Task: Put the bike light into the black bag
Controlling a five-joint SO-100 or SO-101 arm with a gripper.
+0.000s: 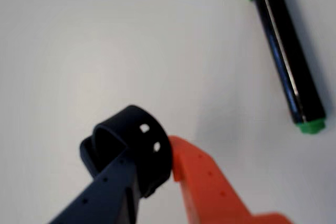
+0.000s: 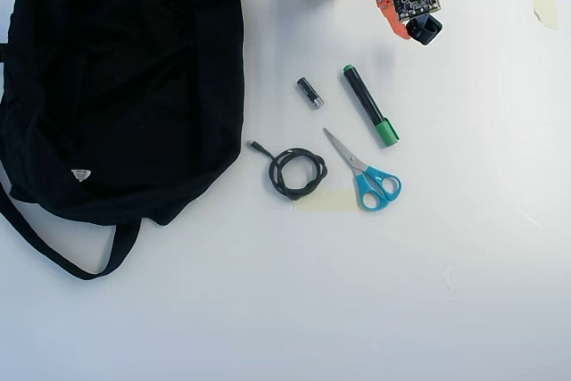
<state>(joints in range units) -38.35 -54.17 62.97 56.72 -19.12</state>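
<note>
The bike light (image 1: 131, 132), a small black block with a ring-shaped strap loop, sits between my gripper's dark finger and orange finger in the wrist view. My gripper (image 1: 152, 156) is shut on it and holds it above the white table. In the overhead view the gripper (image 2: 416, 28) is at the top right with the bike light (image 2: 426, 31) at its tip. The black bag (image 2: 116, 78) lies far to the left, with its strap trailing toward the bottom left.
A green marker (image 2: 370, 106) lies just below the gripper and also shows in the wrist view (image 1: 286, 51). A small black-and-silver cylinder (image 2: 310, 93), a coiled black cable (image 2: 297, 172) and blue-handled scissors (image 2: 366, 171) lie between gripper and bag.
</note>
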